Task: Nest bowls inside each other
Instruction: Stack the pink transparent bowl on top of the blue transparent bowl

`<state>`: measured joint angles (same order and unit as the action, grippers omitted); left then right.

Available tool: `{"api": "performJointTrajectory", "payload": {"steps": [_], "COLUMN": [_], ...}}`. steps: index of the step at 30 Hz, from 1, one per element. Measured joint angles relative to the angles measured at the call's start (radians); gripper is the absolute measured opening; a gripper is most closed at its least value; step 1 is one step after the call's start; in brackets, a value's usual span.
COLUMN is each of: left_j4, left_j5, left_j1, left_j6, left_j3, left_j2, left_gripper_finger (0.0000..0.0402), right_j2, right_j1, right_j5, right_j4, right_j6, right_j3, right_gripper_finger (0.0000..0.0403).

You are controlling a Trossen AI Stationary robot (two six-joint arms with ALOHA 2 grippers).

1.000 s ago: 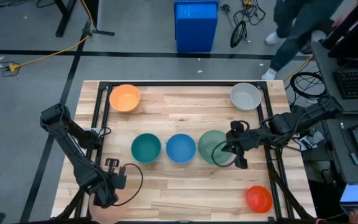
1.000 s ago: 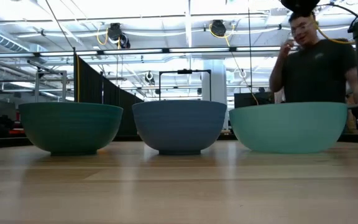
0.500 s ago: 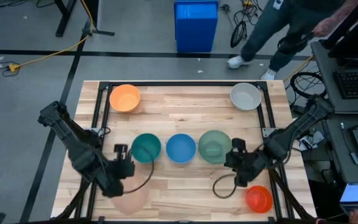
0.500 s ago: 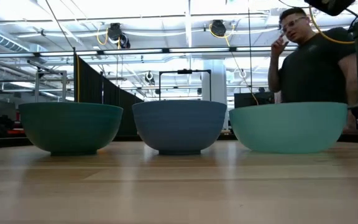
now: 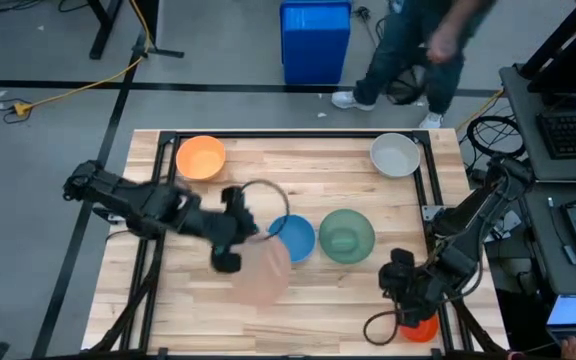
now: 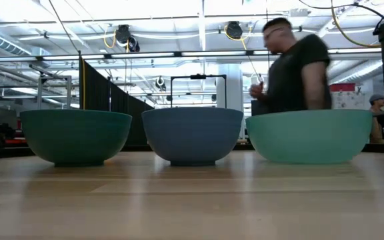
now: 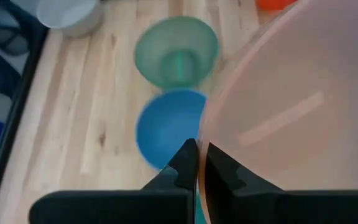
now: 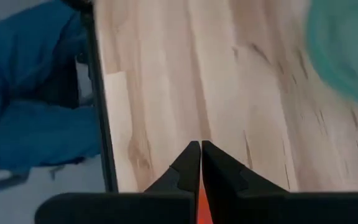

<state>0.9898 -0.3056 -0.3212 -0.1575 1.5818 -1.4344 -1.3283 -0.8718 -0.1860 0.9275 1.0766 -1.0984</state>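
Over the middle of the table [image 5: 298, 300] your left gripper [image 5: 236, 228] has its jaws pinched on the rim of the pale pink bowl [image 5: 261, 270], held above the teal bowl [image 6: 75, 137] beside the blue bowl [image 5: 294, 237]. Near the table's front right corner, your right gripper [image 5: 404, 283] is closed and empty above the red-orange bowl [image 5: 423, 327].

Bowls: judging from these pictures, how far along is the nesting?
Done: nothing is visibly nested. In hand: the left gripper holds the pale pink bowl by its rim over the middle row; the right gripper is empty above the red-orange bowl. Left: orange bowl, grey-white bowl, blue bowl and sage green bowl sit apart.
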Motion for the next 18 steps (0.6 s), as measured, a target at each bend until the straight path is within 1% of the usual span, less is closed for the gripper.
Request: {"api": "performJointTrajectory", "payload": {"steps": [1,3,6,8,10,12,14,18], "left_j4": [-0.029,-0.093,-0.191,-0.278,-0.340,-0.402,-0.448,-0.541], "left_j5": [0.021,0.104,0.243,0.334,0.404,0.438,0.445,0.446], "left_j1": [0.034,0.104,0.194,0.244,0.286,0.316,0.343,0.380], "left_j6": [0.017,0.065,0.120,0.141,0.158,0.174,0.190,0.190], "left_j3": [0.000,0.000,0.000,0.000,0.000,0.000,0.000,0.000], "left_j2": [-0.009,-0.029,-0.073,-0.104,-0.139,-0.182,-0.230,-0.319], "left_gripper_finger": [0.0000,0.0000,0.0000,0.0000,0.0000,0.0000,0.0000,0.0000], "right_j2": [0.000,-0.001,-0.001,-0.002,-0.001,-0.001,-0.001,-0.001], "right_j1": [-0.004,-0.007,-0.007,-0.005,-0.003,-0.003,-0.003,-0.002], "right_j5": [-0.003,-0.006,-0.007,-0.025,-0.057,-0.108,-0.180,-0.318], "right_j4": [0.021,0.070,0.158,0.251,0.347,0.444,0.536,0.640], "right_j6": [0.042,0.099,0.120,0.154,0.194,0.235,0.268,0.278], "right_j3": [-0.003,-0.009,-0.028,-0.050,-0.085,-0.119,-0.164,-0.239], "right_gripper_finger": [0.0000,0.0000,0.0000,0.0000,0.0000,0.0000,0.0000,0.0000]}}
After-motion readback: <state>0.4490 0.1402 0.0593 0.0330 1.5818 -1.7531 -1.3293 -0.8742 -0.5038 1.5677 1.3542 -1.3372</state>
